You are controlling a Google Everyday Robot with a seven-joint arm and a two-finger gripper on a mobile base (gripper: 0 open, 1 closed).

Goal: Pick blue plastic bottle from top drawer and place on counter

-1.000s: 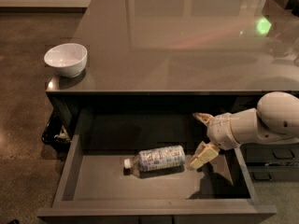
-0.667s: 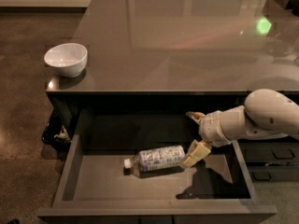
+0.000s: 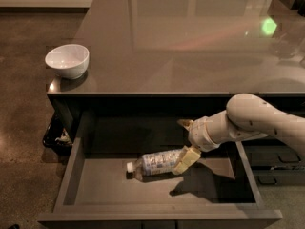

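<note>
The blue plastic bottle [image 3: 159,161] lies on its side on the floor of the open top drawer [image 3: 119,187], white cap pointing left. My gripper [image 3: 183,142] reaches into the drawer from the right and is open. One pale finger [image 3: 185,159] hovers over the bottle's right end; the other finger [image 3: 185,123] stands apart behind it. The white arm comes in from the right edge. The counter [image 3: 190,46] is the glossy dark top behind the drawer.
A white bowl [image 3: 67,60] sits at the counter's front left corner. A dark bin with clutter [image 3: 56,135] stands on the floor left of the drawer. Smaller dark drawers [image 3: 276,163] lie to the right under the arm.
My gripper has moved left inside the drawer, from beside the bottle's right end to over it. The bottle has not moved.
</note>
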